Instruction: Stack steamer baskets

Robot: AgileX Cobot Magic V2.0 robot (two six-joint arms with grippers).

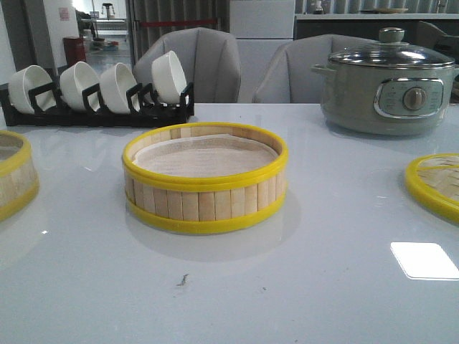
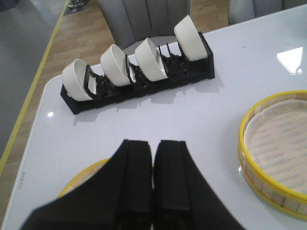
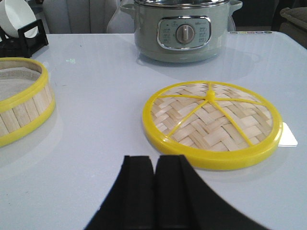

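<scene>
Baskets sit apart on the white table (image 1: 308, 287): one basket (image 1: 205, 178) at mid-table with its liner showing, a second basket (image 1: 16, 174) at the left edge, partly cut off. Behind them stands a rack (image 1: 97, 111) of white bowls (image 1: 166, 75). Right of centre lie the woven lid (image 3: 211, 123) and the pot (image 1: 389, 86). The left gripper (image 2: 153, 158) hangs over the second basket, the right gripper (image 3: 156, 172) just short of the lid; both have fingers pressed together, holding nothing.

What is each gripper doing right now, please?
Left gripper: closed, holding nothing.
Right gripper: closed, holding nothing.
</scene>
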